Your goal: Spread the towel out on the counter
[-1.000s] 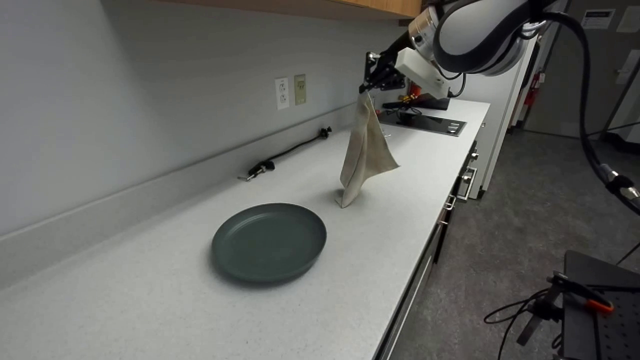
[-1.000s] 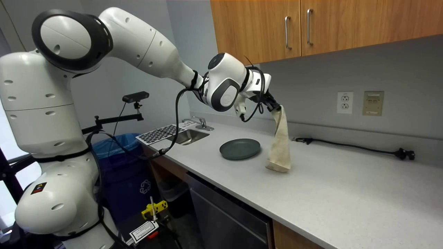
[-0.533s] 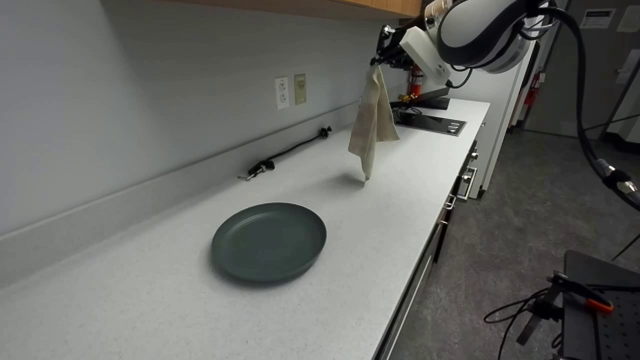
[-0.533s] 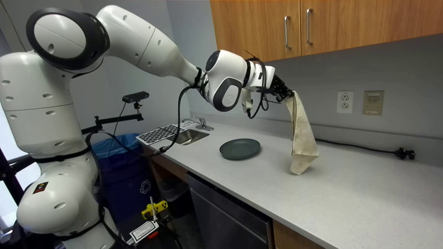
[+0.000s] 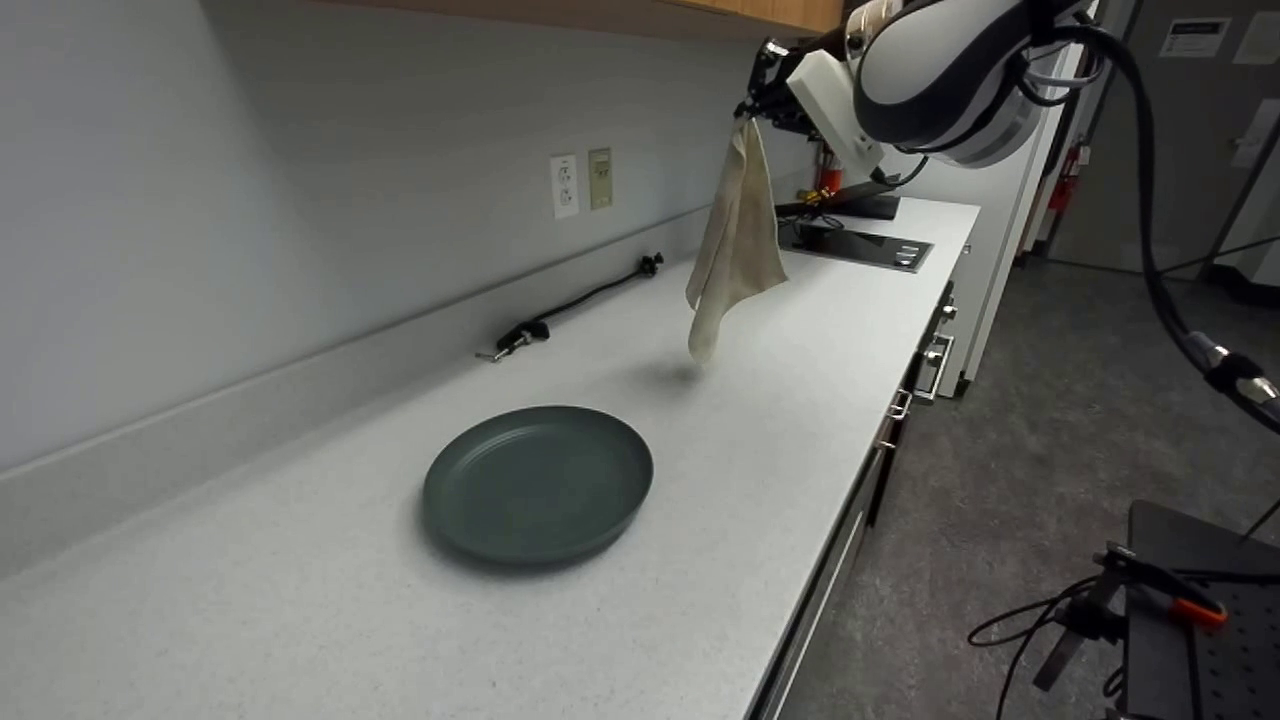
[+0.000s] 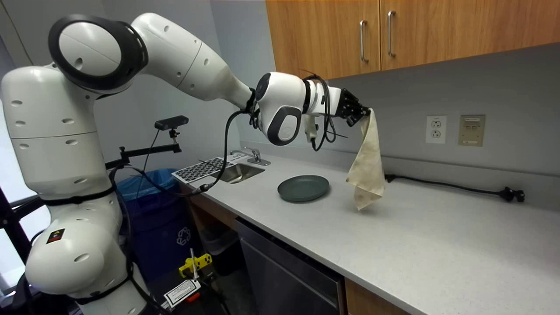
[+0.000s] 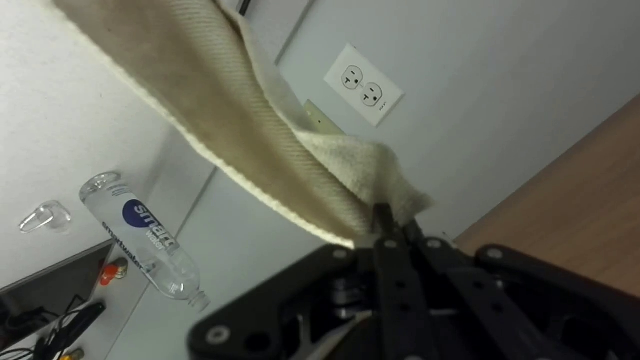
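Black two-fingered gripper [image 6: 366,112]: pinching the top end of the thin cream cloth towel [image 6: 368,164] | towel: hanging below the gripper in loose folds | pale speckled smooth counter [image 6: 415,253]: beneath the towel (whether its lowest corner touches, I cannot tell) | dark green round plate [image 6: 303,188]: on the counter, near the towel, apart

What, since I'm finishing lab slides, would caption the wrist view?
Pincer gripping a cream towel, wall outlet and water bottle beyond.

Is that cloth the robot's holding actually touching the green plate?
Apart. Both exterior views show it: a stretch of pale counter lies between the hanging towel and the rim of the green plate.
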